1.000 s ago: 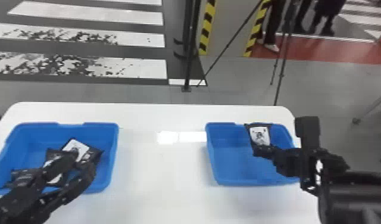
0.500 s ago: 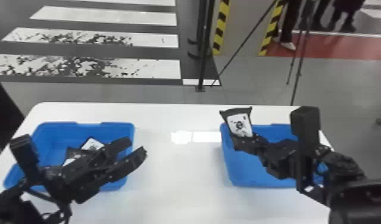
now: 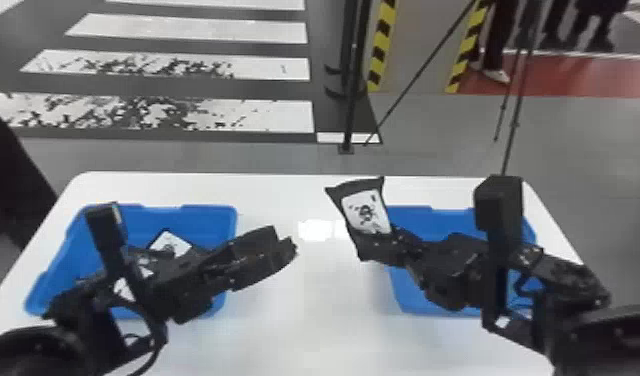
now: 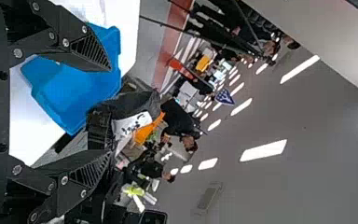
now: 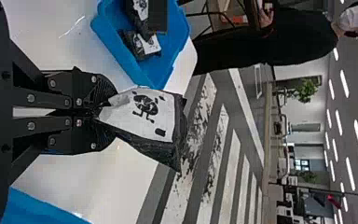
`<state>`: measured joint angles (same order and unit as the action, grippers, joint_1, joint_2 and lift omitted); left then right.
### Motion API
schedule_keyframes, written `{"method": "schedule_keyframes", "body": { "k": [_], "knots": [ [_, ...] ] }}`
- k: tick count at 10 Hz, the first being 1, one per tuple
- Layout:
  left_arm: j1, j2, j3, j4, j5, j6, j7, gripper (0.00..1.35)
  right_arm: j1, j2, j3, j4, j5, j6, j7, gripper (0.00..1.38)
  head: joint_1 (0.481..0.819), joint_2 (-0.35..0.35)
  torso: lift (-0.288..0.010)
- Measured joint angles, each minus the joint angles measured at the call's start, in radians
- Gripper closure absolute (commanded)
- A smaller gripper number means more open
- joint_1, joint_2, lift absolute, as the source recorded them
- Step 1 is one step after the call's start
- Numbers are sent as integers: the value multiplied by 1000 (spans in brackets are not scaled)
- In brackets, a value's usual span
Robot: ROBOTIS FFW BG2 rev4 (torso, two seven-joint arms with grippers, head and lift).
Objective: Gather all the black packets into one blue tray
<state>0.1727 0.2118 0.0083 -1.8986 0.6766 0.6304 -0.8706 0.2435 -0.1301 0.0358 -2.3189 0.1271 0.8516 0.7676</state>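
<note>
Black packet with a white printed label (image 3: 366,212) is out over the white table (image 3: 314,300), at about one o'clock from its middle, between the two trays. Over the last second it has come up and away from the blue plastic right tray (image 3: 419,216), which sits at three o'clock. The left arm has also swung out from above the blue plastic left tray (image 3: 211,216), at nine o'clock, so its gripper now reaches past that tray's inner rim toward the packet.

Other black packets (image 3: 169,243) lie in the left tray, so that looks like the gathering tray, and this one seems to be on its way there. Handover in mid-air looks likely; not done yet.

Right gripper (image 5: 103,110): closed tight, pinching the packet by its lower end; packet stands up from the fingers, leaning a bit toward eleven o'clock. Arm comes in from four o'clock, gripper aimed at roughly ten. Left gripper (image 4: 109,112): spread wide, nothing in it, gap between its fingers facing the packet. Arm comes in from eight o'clock, aimed at roughly two.

Next, probably line the left fingers up on the packet's free part and close before the right lets go. Risk: soft pouch folds or slips, drops on the table.
</note>
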Motion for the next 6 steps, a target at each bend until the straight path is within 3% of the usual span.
{"method": "schedule_keyframes", "body": {
  "k": [6],
  "knots": [
    [-84, -5, -54, 54, 63, -81, 3, 487, -23, -18, 103, -16, -11, 0, 61, 1276, 695, -7, -110]
  ]
}}
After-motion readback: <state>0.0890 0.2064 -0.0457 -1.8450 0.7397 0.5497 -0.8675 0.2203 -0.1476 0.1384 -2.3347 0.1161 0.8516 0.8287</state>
